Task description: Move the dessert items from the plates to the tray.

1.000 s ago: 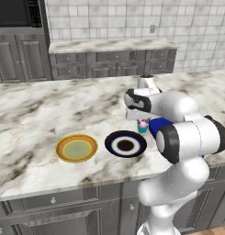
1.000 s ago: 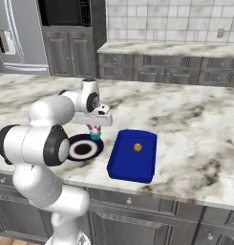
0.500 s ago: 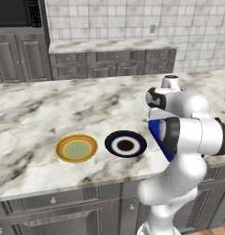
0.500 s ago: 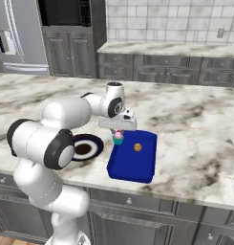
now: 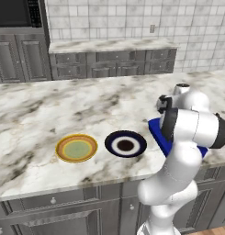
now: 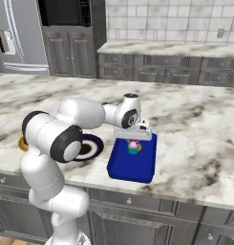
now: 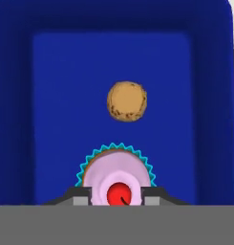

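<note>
My gripper (image 6: 133, 142) is shut on the pink-frosted cupcake (image 6: 133, 147) in its teal wrapper and holds it over the middle of the bright blue tray (image 6: 119, 167). In the hand view the pink cupcake (image 7: 117, 173) sits between the fingertips (image 7: 82, 197), with the tan-topped brown cupcake (image 7: 127, 101) resting on the tray floor (image 7: 56, 72) just beyond it. The navy plate (image 5: 125, 144) and the yellow-orange plate (image 5: 77, 148) lie bare on the counter to the left of the tray (image 5: 156, 130).
The marble counter (image 5: 63, 105) stretches wide to the left and back. Its front edge (image 5: 63, 186) runs just in front of the plates and tray. Grey cabinets and a tiled wall stand behind.
The arm has swung right with the pink cupcake, from above the navy plate to over the blue tray. The plates and the tan cupcake have not moved.
</note>
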You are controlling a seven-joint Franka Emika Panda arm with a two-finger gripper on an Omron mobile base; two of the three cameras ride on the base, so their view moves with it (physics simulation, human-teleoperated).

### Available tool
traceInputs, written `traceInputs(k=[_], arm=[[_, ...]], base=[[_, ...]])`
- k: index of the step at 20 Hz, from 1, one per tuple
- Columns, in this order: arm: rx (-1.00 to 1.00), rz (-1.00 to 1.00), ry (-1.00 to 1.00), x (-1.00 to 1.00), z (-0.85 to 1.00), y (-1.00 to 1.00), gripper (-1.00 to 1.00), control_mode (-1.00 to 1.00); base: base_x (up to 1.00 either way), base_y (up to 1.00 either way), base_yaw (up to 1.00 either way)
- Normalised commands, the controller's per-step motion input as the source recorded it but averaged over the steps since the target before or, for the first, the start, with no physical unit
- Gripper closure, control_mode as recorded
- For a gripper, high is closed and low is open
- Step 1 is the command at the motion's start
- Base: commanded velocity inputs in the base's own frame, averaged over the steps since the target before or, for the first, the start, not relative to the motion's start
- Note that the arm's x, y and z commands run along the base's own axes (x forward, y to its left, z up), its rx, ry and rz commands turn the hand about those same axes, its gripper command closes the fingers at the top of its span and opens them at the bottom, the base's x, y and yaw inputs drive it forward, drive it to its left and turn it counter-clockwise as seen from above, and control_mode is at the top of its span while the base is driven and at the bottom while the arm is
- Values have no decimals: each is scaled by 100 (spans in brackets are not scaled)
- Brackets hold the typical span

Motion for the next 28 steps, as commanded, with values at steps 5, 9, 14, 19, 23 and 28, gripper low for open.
traceInputs(k=[5, 9, 14, 19, 23, 28], arm=[[-1, 0, 0, 0, -49, -31, 100, -100], [0, 0, 0, 0, -26, -18, -100, -100], [0, 0, 0, 0, 0, -1, -100, -100], [0, 0, 0, 0, 24, -3, -100, -100], [0, 0, 0, -38, 82, 0, -100, -100], [0, 0, 0, -67, 60, 41, -100, -100]], base=[[0, 0, 0], [0, 0, 0], [0, 0, 0], [0, 0, 0], [0, 0, 0], [0, 0, 0]])
